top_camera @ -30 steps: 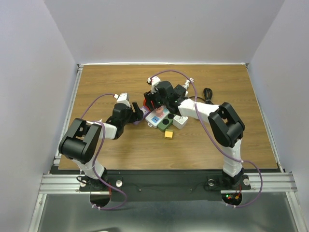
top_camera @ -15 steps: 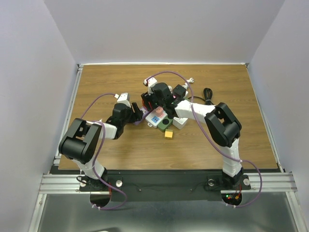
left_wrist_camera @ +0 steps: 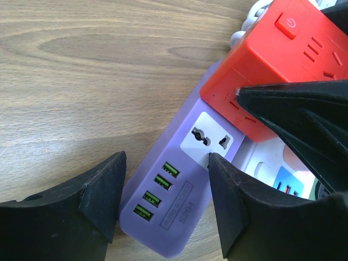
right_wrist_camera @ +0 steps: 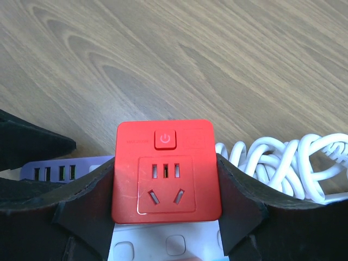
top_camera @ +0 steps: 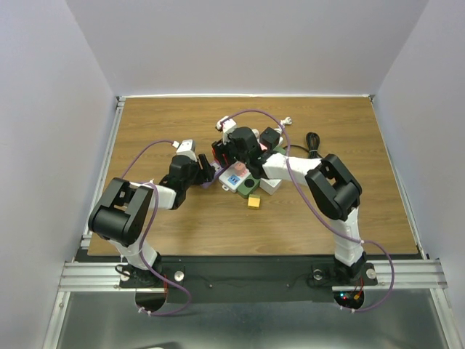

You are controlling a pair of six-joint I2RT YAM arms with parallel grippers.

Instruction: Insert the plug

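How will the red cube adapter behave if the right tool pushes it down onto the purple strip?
The red cube adapter looks rigid, smooth plastic, so it should stay stiff but might slip in the right tool. Flat sides: unlikely to roll. The white coiled cable beside it looks floppy and may snag.

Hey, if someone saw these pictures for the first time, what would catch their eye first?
The bright red socket cube stands out, clamped between the right arm's jaws near the middle of the wooden table. Partly under it, the purple power strip with its green USB ports lies between the left arm's jaws. A tangle of white cable sits just right of the cube in the right wrist view.
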